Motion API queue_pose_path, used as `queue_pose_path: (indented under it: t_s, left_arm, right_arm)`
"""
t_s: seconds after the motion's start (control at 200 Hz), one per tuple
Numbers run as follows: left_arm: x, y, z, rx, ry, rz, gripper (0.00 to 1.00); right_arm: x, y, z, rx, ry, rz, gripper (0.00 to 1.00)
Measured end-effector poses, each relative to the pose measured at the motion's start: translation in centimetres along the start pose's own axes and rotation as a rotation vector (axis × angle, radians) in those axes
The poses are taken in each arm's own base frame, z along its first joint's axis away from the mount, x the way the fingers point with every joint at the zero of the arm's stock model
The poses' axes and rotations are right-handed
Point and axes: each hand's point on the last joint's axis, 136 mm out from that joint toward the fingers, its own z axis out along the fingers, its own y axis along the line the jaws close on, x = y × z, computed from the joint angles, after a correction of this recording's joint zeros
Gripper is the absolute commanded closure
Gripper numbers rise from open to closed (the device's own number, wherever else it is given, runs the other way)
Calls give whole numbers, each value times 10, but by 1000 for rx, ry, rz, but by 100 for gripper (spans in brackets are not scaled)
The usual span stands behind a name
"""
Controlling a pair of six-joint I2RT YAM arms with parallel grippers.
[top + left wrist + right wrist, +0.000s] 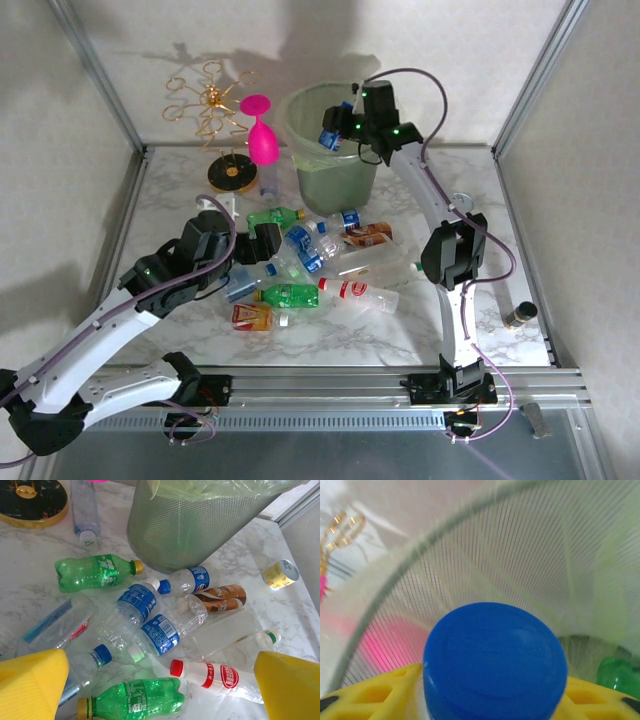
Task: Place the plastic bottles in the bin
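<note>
Several crushed plastic bottles (300, 265) lie in a heap on the marble table in front of the bin (300, 105), a tall translucent grey-green bucket. My left gripper (262, 243) hangs open over the heap. Its yellow fingers (30, 685) straddle a green bottle (132, 697) and a white red-capped bottle (210, 674) without touching them. My right gripper (352, 122) is raised at the bin's rim, opening around a blue-labelled bottle (332, 135). That bottle's blue cap (495, 660) sits between the yellow fingers (375, 692), over the bin's ribbed wall (470, 555). A green bottle (620, 675) lies inside the bin.
A pink goblet (262, 135), a gold wire stand (210, 100) and a black-and-gold disc (232, 172) stand left of the bin. A small yellow can (281, 574) lies right of the heap. Metal frame posts edge the table.
</note>
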Motion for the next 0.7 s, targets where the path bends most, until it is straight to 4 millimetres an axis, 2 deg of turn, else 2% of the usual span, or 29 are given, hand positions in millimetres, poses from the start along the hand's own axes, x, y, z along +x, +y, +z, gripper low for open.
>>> queue_pose_path:
  t_s: [0.075,0.165,0.285,0.456,0.586,0.701]
  left_arm:
    - [5,1,-2,17,5,1,5]
    - [9,4,-4,19,6,0,5]
    - [11,6,-4,17,7,1,5]
    - [11,9,-4,5,2,-10,4]
    - [9,13,-4,-13,-9,-27,5]
    - [8,17,-2,-33,-12,-45,4]
  right_arm:
    - [9,3,3,5,23,-19,34]
    - [9,3,2,6,22,-29,28]
    - [5,-4,1,22,14,-44,24]
    - [-4,-7,-6,32,-6,-55,24]
    - [-22,0,-27,22,-48,-61,25]
    - [-45,19,-65,-26,-108,-73,25]
